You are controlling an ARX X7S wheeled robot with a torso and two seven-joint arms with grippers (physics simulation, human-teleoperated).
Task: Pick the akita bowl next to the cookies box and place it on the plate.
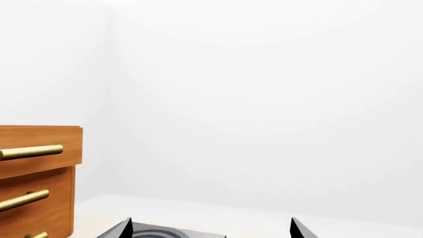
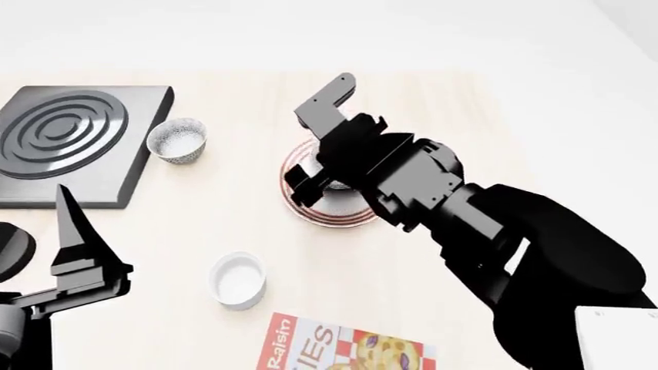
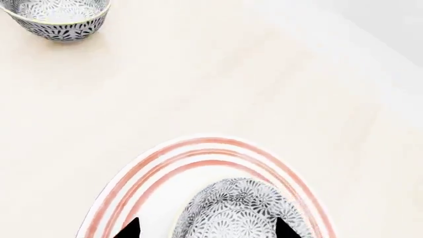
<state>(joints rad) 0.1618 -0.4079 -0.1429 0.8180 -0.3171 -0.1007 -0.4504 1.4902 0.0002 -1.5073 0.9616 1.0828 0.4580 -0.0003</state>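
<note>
The akita bowl point(image 3: 235, 208) sits on the plate point(image 3: 158, 166), directly between the right gripper point(image 3: 206, 229)'s jaws, whose two dark tips flank its patterned wall in the right wrist view; whether they press the bowl or merely stand beside it cannot be told, as the contact points lie at the frame's edge.

By size: the pale wooden tabletop point(image 2: 442, 116) carries everything. A wooden drawer cabinet point(image 1: 36, 183) with brass handles shows only in the left wrist view, off to one side of the left jaws. A dark square stove plate point(image 2: 72, 142) with concentric rings lies ahead of the left gripper point(image 2: 77, 239), whose jaws stand spread and hold nothing. The plate, white with red rings, lies under the right jaws, partly hidden by the arm in the head view. The cookies box point(image 2: 344, 347) lies well behind the right jaws, towards the robot, cut off by the frame. A plain white cup point(image 2: 239, 280) stands between the two grippers, near the box. A second patterned bowl point(image 2: 177, 139) stands beyond the right jaws, just beside the stove plate.
</note>
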